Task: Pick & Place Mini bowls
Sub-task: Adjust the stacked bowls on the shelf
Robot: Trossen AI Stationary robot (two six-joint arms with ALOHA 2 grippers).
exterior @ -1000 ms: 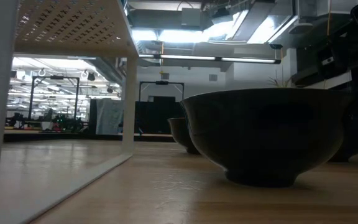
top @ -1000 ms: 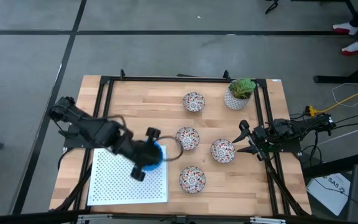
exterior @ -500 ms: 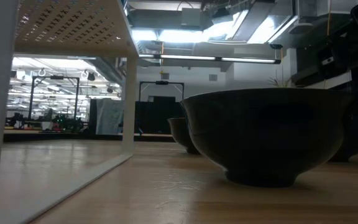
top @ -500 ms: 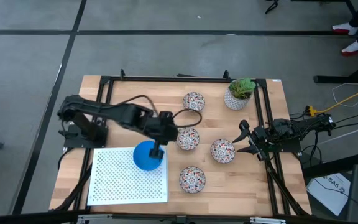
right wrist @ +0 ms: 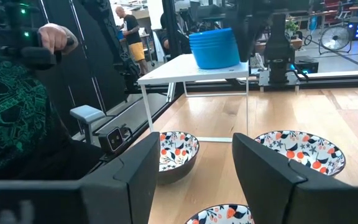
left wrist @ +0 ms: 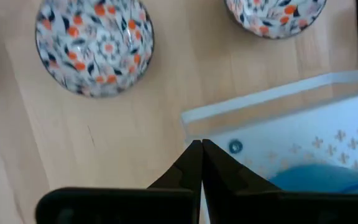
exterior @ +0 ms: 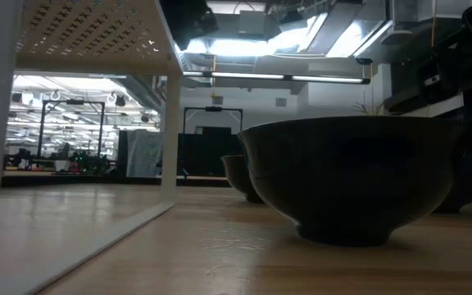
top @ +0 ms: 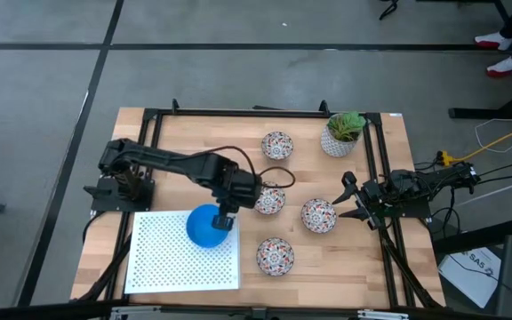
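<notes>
Blue mini bowls (top: 204,226) stacked on white perforated shelf (top: 172,258), left gripper (top: 225,220) closed, now drawn nearer the stack, right gripper (top: 348,197) half open.

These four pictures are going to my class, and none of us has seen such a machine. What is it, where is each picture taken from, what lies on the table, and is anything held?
It is a robot with two dark arms at a wooden table. One picture looks straight down from above, one looks level across the tabletop, and two come from cameras on the wrists.

On the table stands a white perforated shelf with a stack of blue bowls on top. Four patterned bowls lie beside it, and a potted plant stands in a corner.

The left gripper is shut at the shelf's corner, beside the blue stack, holding nothing. The right gripper waits open at the table's edge, also empty.
</notes>
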